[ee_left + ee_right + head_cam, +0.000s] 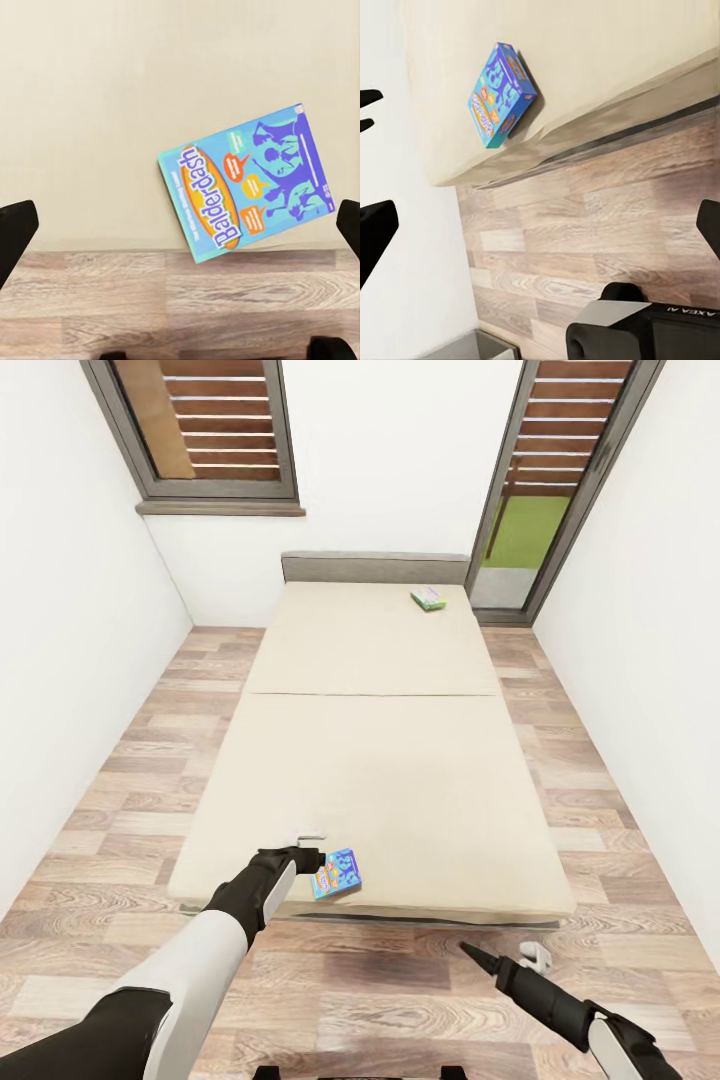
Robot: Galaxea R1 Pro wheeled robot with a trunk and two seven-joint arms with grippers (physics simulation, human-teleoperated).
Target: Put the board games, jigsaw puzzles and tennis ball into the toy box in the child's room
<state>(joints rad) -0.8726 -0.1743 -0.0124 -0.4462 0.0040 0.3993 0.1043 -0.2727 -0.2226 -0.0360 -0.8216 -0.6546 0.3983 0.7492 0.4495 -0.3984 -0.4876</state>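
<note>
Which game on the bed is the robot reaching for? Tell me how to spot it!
Find the long beige bed. At its near edge, beside the left tool, lies a flat blue box reading Balderdash. The other game, pale green, lies far off by the grey headboard.

The bed (380,760) carries 2 board games (337,873), 1 by each end.

The left arm is reaching forward and low, its left end effector (312,838) pointing ahead with fingers (15,225) spread wide apart, holding nothing. The right arm is angling inward from the lower right, its right end effector (500,955) likewise gaping.
</note>
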